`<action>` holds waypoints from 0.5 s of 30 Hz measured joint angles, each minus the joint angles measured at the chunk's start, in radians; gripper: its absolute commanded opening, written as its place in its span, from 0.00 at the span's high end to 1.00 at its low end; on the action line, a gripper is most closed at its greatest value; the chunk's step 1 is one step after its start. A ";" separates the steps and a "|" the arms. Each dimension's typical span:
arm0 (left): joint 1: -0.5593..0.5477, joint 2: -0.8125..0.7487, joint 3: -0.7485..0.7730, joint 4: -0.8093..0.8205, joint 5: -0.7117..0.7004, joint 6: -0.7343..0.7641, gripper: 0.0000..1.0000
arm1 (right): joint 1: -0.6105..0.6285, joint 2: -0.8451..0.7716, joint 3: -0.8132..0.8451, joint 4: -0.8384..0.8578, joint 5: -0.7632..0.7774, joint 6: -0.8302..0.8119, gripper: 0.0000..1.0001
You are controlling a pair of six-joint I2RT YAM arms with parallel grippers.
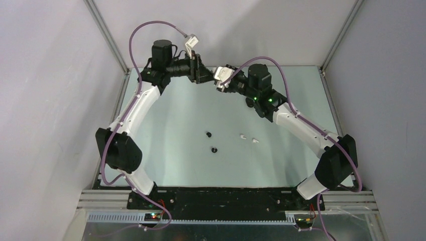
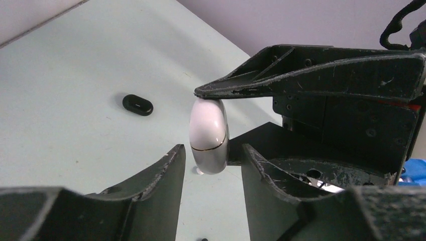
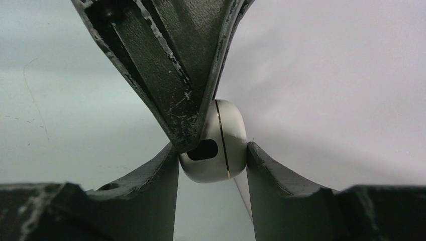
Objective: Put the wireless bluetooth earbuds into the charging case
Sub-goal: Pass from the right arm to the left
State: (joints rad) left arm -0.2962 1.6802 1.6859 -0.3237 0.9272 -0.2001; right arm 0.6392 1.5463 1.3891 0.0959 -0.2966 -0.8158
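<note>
The white charging case (image 1: 221, 74) is held above the far part of the table (image 1: 171, 125). It is pinched between the fingers of the right gripper (image 3: 212, 146). The left gripper (image 2: 212, 149) is spread around it, and a gap is seen on each side. Two black earbuds (image 1: 208, 134) and two white earbuds (image 1: 242, 135) are laid mid-table, well apart from it. A black case (image 2: 137, 104) is laid flat on the table.

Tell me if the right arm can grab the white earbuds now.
Probably not yet: the right tool is shut on the white pebble-shaped charging case, though the tiny white earbuds lie in the open.
</note>
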 measured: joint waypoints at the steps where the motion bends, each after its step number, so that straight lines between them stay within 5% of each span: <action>1: 0.000 0.003 0.003 0.000 0.003 0.000 0.53 | 0.000 0.000 0.000 0.000 0.000 0.000 0.79; 9: -0.001 0.032 0.016 -0.002 0.041 -0.002 0.80 | 0.006 0.002 -0.002 -0.004 0.000 -0.013 0.75; 13: 0.000 0.042 0.024 -0.005 0.052 -0.002 0.98 | 0.005 0.004 -0.002 -0.007 0.002 -0.035 0.51; 15: 0.000 0.044 0.024 -0.008 0.055 0.000 1.00 | 0.005 0.004 -0.002 -0.012 0.001 -0.043 0.32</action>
State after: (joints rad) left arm -0.2962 1.7245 1.7100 -0.3313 0.9825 -0.2001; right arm 0.6441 1.5505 1.3876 0.0837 -0.2955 -0.8589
